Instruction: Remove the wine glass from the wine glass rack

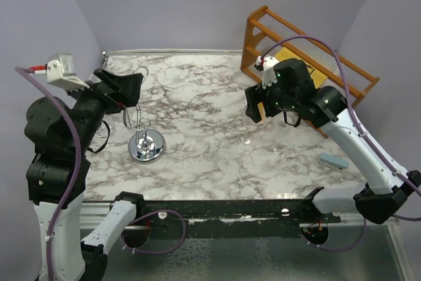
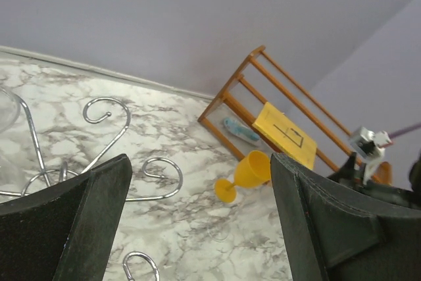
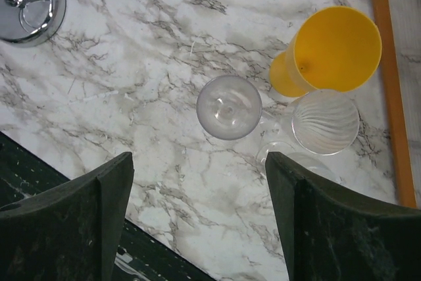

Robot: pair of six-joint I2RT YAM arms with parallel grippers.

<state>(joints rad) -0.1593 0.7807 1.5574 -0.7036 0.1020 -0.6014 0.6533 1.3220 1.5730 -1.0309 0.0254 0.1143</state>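
The silvery wire wine glass rack [image 1: 146, 144] stands at the left on a round chrome base; its curled arms show in the left wrist view [image 2: 105, 111]. Part of a clear glass [image 2: 5, 106] shows at that view's left edge, among the arms. My left gripper [image 1: 133, 89] is open and empty, level with the rack's top, its jaws wide apart [image 2: 200, 228]. My right gripper [image 1: 254, 112] is open and empty above the table [image 3: 197, 228]. Below it stands a clear wine glass [image 3: 228, 106], seen from above.
A yellow goblet [image 3: 329, 51], a ribbed clear glass [image 3: 325, 122] and another clear glass [image 3: 284, 156] stand beside the wine glass. The orange-brown wooden slatted rack [image 1: 316, 64] lies at the back right. A light blue object [image 1: 333, 160] lies at the right.
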